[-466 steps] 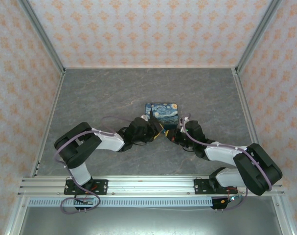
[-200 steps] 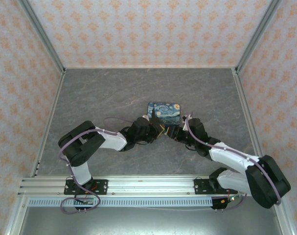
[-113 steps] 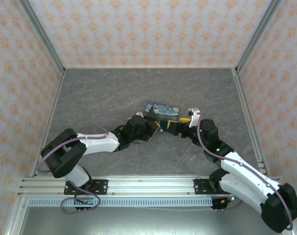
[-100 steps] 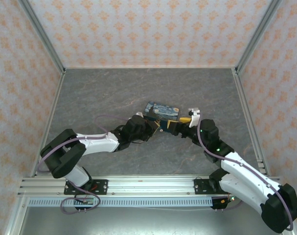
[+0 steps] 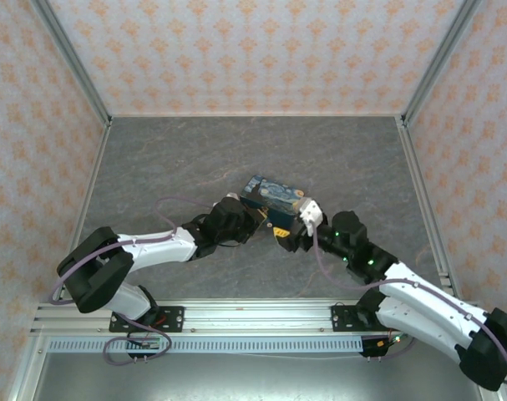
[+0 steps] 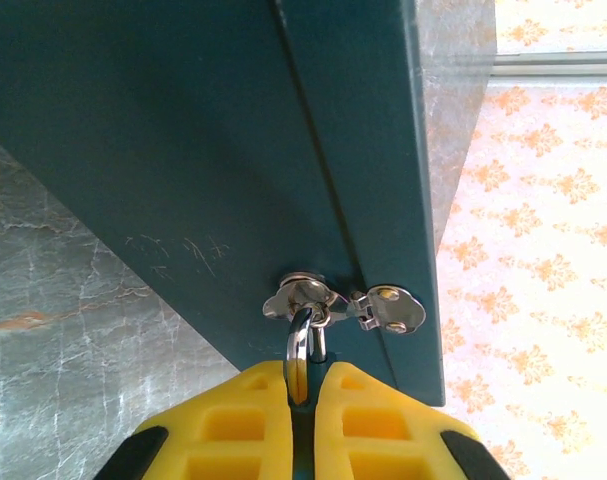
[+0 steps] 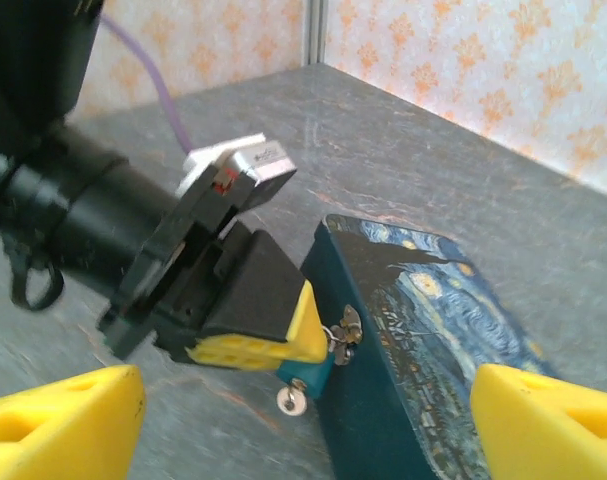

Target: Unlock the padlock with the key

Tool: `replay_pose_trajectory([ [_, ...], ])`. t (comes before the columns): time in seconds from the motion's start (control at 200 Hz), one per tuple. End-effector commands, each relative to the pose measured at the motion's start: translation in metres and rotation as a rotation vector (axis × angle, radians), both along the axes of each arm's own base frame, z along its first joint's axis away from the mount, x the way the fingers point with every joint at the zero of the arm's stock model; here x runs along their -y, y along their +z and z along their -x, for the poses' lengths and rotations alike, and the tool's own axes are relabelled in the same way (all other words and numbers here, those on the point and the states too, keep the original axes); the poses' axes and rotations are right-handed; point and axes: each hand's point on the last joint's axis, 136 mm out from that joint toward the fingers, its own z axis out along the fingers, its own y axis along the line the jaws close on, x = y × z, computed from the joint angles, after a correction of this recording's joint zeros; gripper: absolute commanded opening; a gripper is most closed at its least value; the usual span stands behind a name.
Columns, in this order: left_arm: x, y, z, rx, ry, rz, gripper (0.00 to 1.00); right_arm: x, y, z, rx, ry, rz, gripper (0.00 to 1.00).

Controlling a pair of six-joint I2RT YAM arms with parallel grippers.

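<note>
left gripper (image 6: 303, 378): yellow fingers pinched tight, clamped on the padlock (image 7: 309, 376). Teal body sits between my pads.
shackle (image 6: 299, 345): thin silver loop coming up out of the slot between my left fingers and threaded through the hasp (image 6: 305, 292) on the box's front wall.
padlock position: right at the front edge of the box (image 7: 423, 330), hanging off the hasp, touching the left fingertips.
key (image 7: 291, 402): small silvery piece just under the padlock body, at its lower end. Can't tell whether it is seated in the keyhole.
right gripper (image 7: 308, 392): jaws spread wide and holding nothing. It faces the padlock and key from near, without touching them.
box: starry-print lid up, dark teal sides. It lies skewed on the grey table (image 5: 169, 167), mid-workspace, with both my wrists converging on its near side in the top view.
left vs right: fingertips near each other and apart, with the padlock between them.
</note>
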Motion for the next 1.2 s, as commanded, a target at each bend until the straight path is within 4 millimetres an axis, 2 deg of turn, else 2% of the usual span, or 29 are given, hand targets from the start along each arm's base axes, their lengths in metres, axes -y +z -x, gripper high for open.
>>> replay_pose_trajectory([
  [0.0,-0.008,0.014,-0.006,0.041,0.028,0.003,0.0,0.009,-0.03,-0.009,0.159,-0.057,0.265,0.83],
  [0.1,-0.008,0.015,-0.007,0.042,0.027,0.006,0.0,0.007,-0.045,-0.012,0.223,-0.071,0.36,0.82],
  [0.295,-0.007,0.017,-0.007,0.043,0.024,0.012,0.0,-0.001,-0.061,-0.02,0.299,-0.09,0.47,0.76],
  [0.631,-0.003,0.019,-0.009,0.039,0.021,0.022,0.0,-0.018,-0.074,-0.028,0.278,-0.091,0.456,0.56],
  [0.981,-0.001,0.021,-0.01,0.039,0.018,0.027,0.0,-0.031,-0.076,-0.033,0.253,-0.101,0.413,0.39],
  [1.196,-0.001,0.02,-0.01,0.037,0.019,0.026,0.0,-0.035,-0.072,-0.034,0.245,-0.102,0.384,0.35],
])
